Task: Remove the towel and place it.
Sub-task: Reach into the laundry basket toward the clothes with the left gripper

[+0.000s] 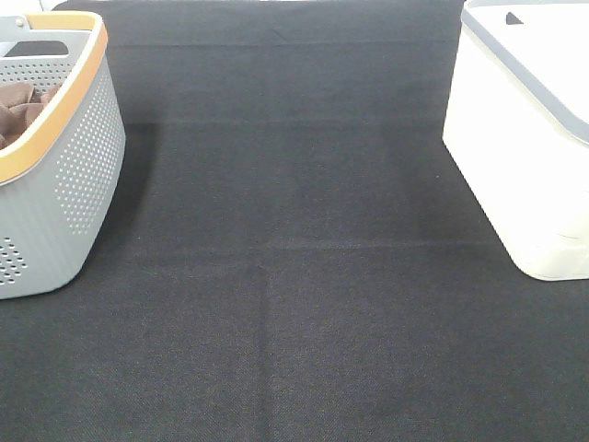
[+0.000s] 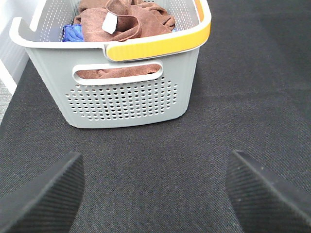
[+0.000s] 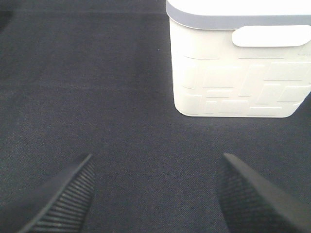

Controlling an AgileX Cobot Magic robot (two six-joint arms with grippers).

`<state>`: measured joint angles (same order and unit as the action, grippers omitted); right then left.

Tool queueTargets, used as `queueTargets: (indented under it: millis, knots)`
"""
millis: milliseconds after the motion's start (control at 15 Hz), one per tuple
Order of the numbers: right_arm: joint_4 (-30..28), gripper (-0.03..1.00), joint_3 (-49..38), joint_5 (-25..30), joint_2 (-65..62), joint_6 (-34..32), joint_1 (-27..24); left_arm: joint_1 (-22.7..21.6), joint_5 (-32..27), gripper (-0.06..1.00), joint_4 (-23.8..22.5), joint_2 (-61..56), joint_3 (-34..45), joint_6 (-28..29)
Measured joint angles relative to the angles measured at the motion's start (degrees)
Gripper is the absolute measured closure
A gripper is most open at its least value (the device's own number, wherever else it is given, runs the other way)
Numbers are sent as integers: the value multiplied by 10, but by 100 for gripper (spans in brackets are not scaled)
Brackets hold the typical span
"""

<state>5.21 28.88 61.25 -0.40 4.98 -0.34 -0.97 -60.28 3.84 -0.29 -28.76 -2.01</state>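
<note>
The towel (image 2: 131, 24), reddish-brown with a small white tag (image 2: 109, 22), lies crumpled in the grey perforated basket (image 2: 121, 97) with the orange-trimmed rim. Brown cloth (image 1: 20, 106) also shows inside the basket (image 1: 64, 184) at the far left of the exterior high view; I cannot tell there which cloth it is. My left gripper (image 2: 155, 160) is open and empty, well above the mat, a short way in front of the basket. My right gripper (image 3: 156, 159) is open and empty, facing the white bin (image 3: 233, 68). Neither gripper shows in the exterior high view.
A white bin with a grey rim (image 1: 515, 157) stands at the right of the black mat (image 1: 294, 276). A blue item (image 2: 73, 33) lies in the basket beside the towel. More brown cloth (image 2: 116, 73) shows through the basket's handle slot.
</note>
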Motion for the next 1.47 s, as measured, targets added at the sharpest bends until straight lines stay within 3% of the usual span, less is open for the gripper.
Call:
queueTargets:
  millis: [1467]
  knots:
    - [0, 29, 0, 0, 0, 0, 0, 0, 0, 18, 0, 0, 0, 0]
